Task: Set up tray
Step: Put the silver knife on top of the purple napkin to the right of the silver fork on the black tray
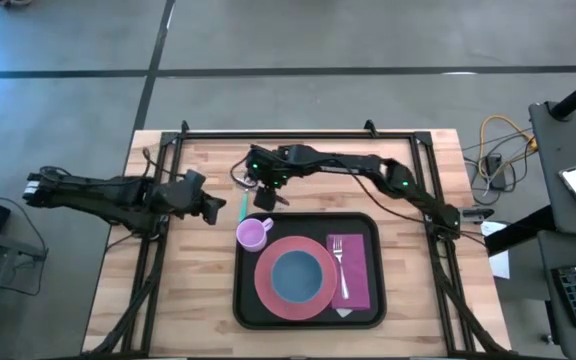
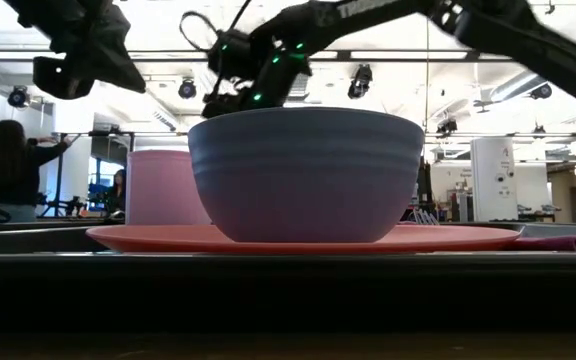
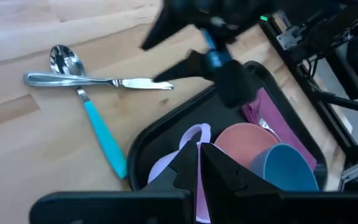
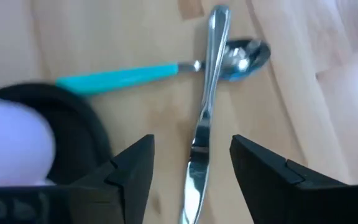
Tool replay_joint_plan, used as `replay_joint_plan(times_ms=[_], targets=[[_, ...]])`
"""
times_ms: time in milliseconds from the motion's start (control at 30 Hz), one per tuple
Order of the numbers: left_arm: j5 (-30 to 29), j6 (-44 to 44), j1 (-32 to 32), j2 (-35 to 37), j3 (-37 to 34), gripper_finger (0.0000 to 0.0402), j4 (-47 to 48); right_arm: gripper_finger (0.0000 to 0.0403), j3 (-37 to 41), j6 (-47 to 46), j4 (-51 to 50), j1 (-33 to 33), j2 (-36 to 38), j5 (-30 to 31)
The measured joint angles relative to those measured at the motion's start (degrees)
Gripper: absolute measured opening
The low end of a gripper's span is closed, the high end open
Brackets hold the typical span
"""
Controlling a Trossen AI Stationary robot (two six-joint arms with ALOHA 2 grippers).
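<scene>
From above, the right gripper [image 1: 265, 196] hovered just beyond the tray [image 1: 240, 296], where the knife [image 1: 249, 183] and spoon [image 1: 243, 205] lay crossed; one snatch could have dragged both. The left gripper [image 1: 211, 209] waited at the tray's left, clamped on nothing. At table height, the bowl [image 2: 306, 175] on the pink plate [image 2: 303, 238] hid the cutlery. The left wrist showed knife [image 3: 98, 81] over the spoon [image 3: 89, 112]. The right wrist showed fingers [image 4: 132, 168] spread, straddling the knife [image 4: 202, 134] blade; a skewed close might have pushed it aside.

Shiny metal knife [image 4: 201, 130]; turquoise plastic spoon handle [image 4: 117, 77]; matt wood table [image 1: 193, 280]; glossy black tray [image 1: 244, 305].
</scene>
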State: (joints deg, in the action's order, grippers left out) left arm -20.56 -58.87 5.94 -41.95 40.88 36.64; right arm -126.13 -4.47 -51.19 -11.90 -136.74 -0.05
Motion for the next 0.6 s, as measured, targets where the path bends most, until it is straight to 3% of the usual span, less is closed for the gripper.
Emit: replay_joint_plan(times_ms=[133, 367, 600], targets=[[-1.12, -0.56, 1.2, -0.97, 0.0, 0.0, -0.02, 0.0195, -9.09, -0.32, -3.61, -0.71, -6.32, 0.07], [-1.41, -0.7, 1.18, -3.74, -0.04, 0.0, -0.12, 0.0194, -5.26, -4.35, -3.11, -0.85, -6.74, 0.4], [-1.83, -0.78, 1.18, -6.67, -0.04, 0.0, -0.39, 0.0194, -4.37, -4.71, 6.68, -0.76, -7.29, 3.01]])
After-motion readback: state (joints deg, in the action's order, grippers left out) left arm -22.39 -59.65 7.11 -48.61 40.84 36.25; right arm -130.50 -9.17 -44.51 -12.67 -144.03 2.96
